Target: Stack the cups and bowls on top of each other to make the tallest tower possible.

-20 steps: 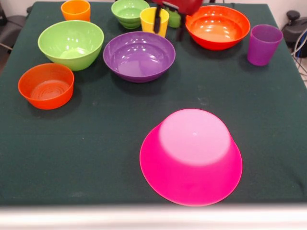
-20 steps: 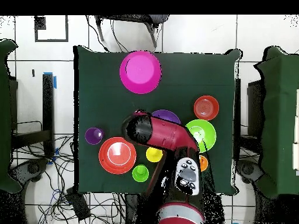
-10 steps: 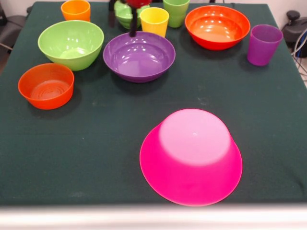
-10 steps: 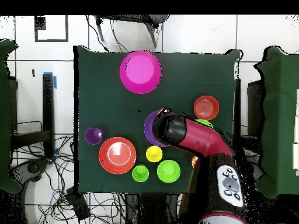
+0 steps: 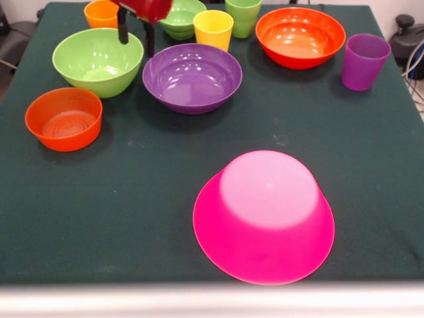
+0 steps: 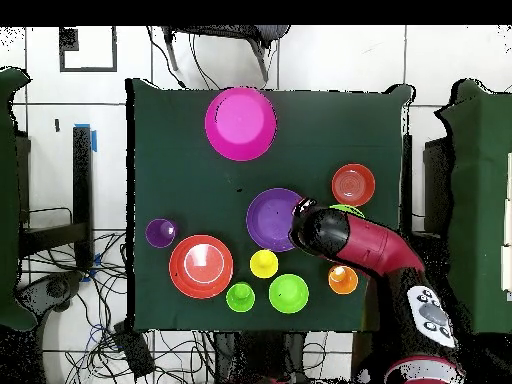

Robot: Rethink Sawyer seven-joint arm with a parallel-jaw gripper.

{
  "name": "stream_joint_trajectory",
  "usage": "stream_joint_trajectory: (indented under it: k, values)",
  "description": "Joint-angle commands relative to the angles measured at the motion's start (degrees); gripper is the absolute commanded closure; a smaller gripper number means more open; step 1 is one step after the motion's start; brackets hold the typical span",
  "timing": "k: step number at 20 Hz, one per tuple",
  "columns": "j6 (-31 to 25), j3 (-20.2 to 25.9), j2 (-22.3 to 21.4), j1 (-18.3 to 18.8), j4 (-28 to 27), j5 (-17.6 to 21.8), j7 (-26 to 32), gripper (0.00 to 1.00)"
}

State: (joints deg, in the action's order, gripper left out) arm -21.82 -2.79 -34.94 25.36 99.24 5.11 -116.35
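My gripper (image 5: pixel 136 48) hangs open and empty at the back of the table, one finger (image 5: pixel 122 30) over the right rim of the light green bowl (image 5: pixel 98 61), the other beside the purple bowl (image 5: pixel 192 78). From above, the arm hides the gripper and most of the light green bowl (image 6: pixel 347 210). The pink bowl (image 5: pixel 264 215) lies upside down, alone, near the front edge. Two orange-red bowls (image 5: pixel 64 118) (image 5: pixel 301 36), the small ribbed green bowl (image 5: pixel 182 16), and the orange (image 5: pixel 101 13), yellow (image 5: pixel 213 29), light green (image 5: pixel 243 14) and purple (image 5: pixel 364 61) cups stand apart.
A dark green cloth (image 5: pixel 132 199) covers the table, with open cloth between the pink bowl and the back row. The red arm (image 6: pixel 375 250) reaches in from the bottom right of the overhead view. Cables and chairs ring the table.
The arm has swung leftward in the front view, from near the yellow cup, past the ribbed green bowl, to the light green bowl's right rim. No cup or bowl has moved.
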Motion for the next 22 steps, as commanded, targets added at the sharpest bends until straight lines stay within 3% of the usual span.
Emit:
stream_joint_trajectory:
  k: [1,7,15,22]
  values:
    - [3.4,9.6,6.8,1.1,-1.6,6.7,5.9,0.00]
    - [5.1,9.6,8.5,0.7,-1.5,8.2,2.6,0.00]
    - [5.1,9.5,10.1,1.2,-4.1,10.1,2.7,0.00]
    - [2.3,10.0,8.5,2.4,-5.0,11.0,3.9,0.00]
